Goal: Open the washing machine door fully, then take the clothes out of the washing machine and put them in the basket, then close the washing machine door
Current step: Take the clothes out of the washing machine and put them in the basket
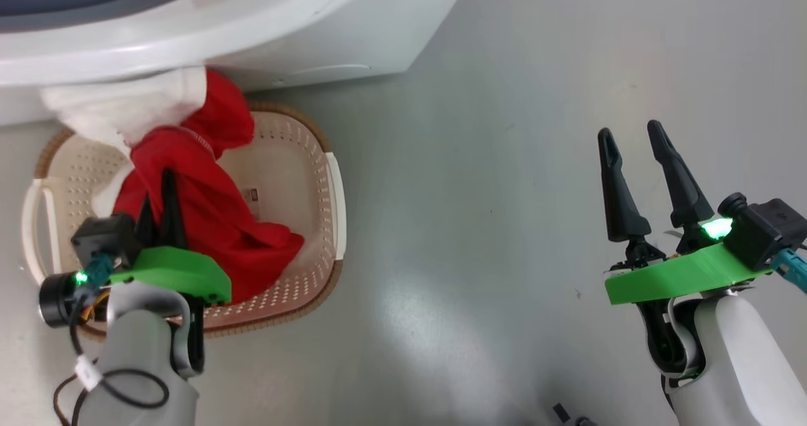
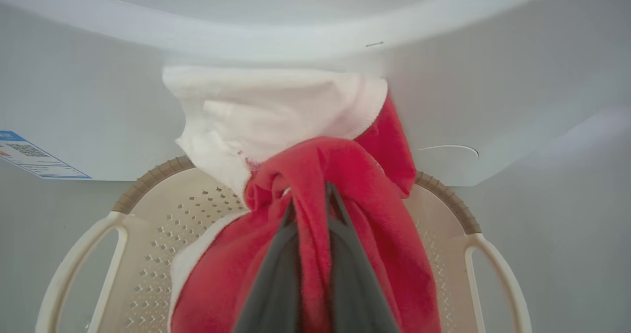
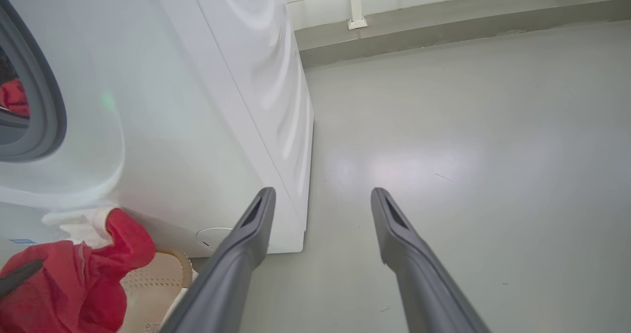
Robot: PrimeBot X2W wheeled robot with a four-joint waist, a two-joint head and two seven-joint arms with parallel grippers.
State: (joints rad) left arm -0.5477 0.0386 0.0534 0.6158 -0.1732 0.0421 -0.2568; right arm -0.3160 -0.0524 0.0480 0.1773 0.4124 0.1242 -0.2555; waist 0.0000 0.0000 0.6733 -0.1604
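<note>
My left gripper (image 1: 161, 193) is shut on the red clothes (image 1: 208, 218), which hang against the washing machine's lower front over the cream basket (image 1: 315, 180). A white cloth piece (image 1: 120, 108) trails at the top of the bundle under the machine's front lip. In the left wrist view the two dark fingers (image 2: 345, 274) pinch a fold of red clothes (image 2: 340, 175) above the basket (image 2: 162, 210). My right gripper (image 1: 637, 145) is open over bare floor, far right of the basket. The right wrist view shows the washing machine (image 3: 197, 101), more red cloth (image 3: 14, 96) inside its opening, and the hanging clothes (image 3: 74, 274). The door is out of view.
Grey floor (image 1: 504, 193) stretches right of the basket and the machine's corner. A blue sticker (image 2: 29, 155) sits on the washer's lower front. A wall base and rail (image 3: 443, 22) run behind the machine.
</note>
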